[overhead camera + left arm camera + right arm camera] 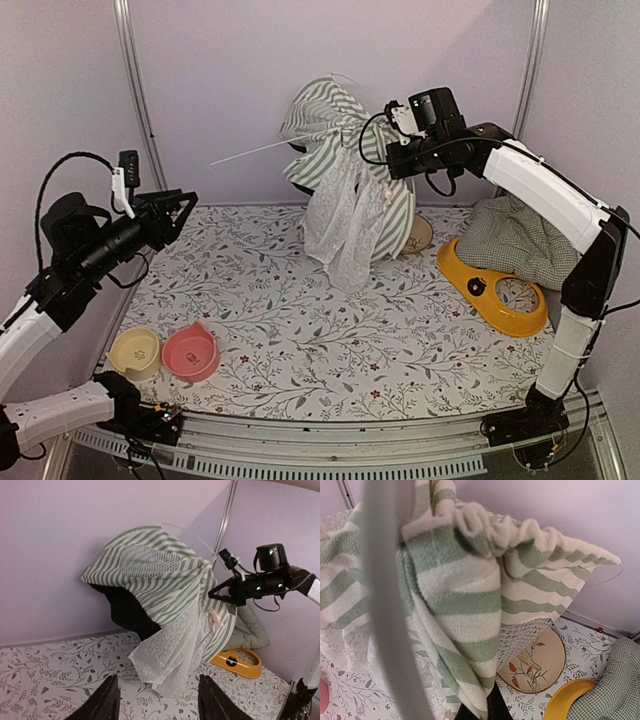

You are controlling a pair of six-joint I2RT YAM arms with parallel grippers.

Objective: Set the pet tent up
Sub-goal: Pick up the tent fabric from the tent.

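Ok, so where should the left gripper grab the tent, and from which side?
Probably the thin white pole jutting left out of the tent: it stands free of the fabric, roughly level. Come from the left with the open left gripper across it. The right gripper holds the bunched top.

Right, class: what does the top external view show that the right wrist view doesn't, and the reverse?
Only top external: the left gripper, open and holding nothing, the cream bowl, and a thin white pole jutting left. Only right wrist: the red leaves pictured on the round dish. Both: the pet tent, the yellow feeder and the checked cushion.
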